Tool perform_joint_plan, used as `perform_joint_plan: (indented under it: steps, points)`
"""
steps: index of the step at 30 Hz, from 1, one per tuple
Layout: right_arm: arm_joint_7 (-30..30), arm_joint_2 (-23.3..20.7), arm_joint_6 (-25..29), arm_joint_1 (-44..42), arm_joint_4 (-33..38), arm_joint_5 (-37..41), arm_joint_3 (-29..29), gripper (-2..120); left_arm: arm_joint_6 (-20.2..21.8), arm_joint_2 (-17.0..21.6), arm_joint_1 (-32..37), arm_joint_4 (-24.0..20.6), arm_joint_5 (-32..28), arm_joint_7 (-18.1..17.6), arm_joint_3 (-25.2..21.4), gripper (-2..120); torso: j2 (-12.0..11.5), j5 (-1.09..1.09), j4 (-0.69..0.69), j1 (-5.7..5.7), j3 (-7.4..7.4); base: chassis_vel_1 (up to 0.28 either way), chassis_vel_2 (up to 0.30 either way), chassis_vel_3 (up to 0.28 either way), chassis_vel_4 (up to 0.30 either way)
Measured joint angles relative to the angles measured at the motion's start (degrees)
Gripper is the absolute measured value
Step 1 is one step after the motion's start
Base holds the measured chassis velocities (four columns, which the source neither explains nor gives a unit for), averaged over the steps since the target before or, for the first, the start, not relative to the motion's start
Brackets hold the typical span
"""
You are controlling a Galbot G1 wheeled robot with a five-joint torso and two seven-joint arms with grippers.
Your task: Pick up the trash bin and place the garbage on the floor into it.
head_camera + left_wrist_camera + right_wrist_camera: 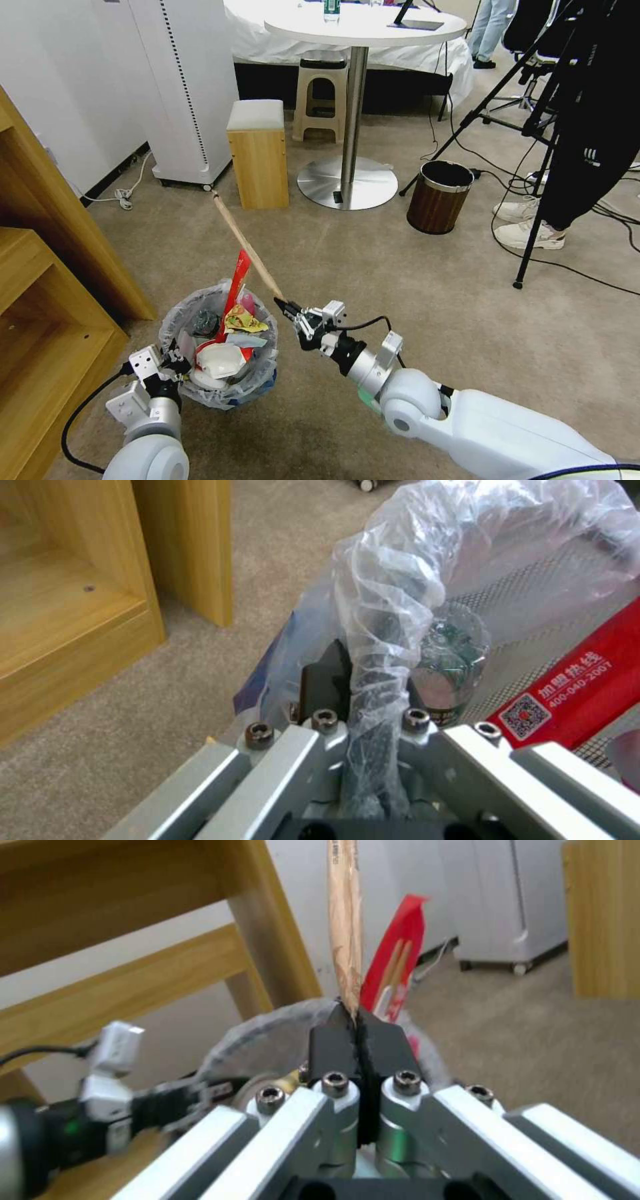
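Closest to the camera, at the lower left of the head view, the left gripper (175, 357) holds the trash bin (220, 347) by its near rim. In the left wrist view its jaws are pressed together on the rim and on a fold of the plastic liner (383, 630). Inside the bin I see already a red wrapper (235, 293), a yellow wrapper (243, 321), a crushed paper cup (220, 363) and a small bottle (447, 672).

At the lower middle of the head view, the right gripper (288, 308) is just beside the right rim of the bin. Its jaws are clamped on 1 end of the wooden stick (243, 243), which points away, toward the upper left of the frame, above the floor (400, 280).

I think the stick is the piece now going in. To do it well, the held end should come over the opening and the stick should tilt more upright, because it is long and could hit the rim or tip out. The left gripper should keep the bin steady; the liner is thin and can slip.
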Motion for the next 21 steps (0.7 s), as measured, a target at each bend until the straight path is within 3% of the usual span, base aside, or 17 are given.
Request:
perform_joint_plan:
  steps: [21]
  points:
    - [8.8,0.2,-3.1,-1.37,8.02,6.81,-4.33,0,1.04,3.67,-2.26,2.21,-2.93,-1.41,-1.15,1,0.0,0.0,0.0,0.0,0.0,0.0,0.0,0.0,0.0]
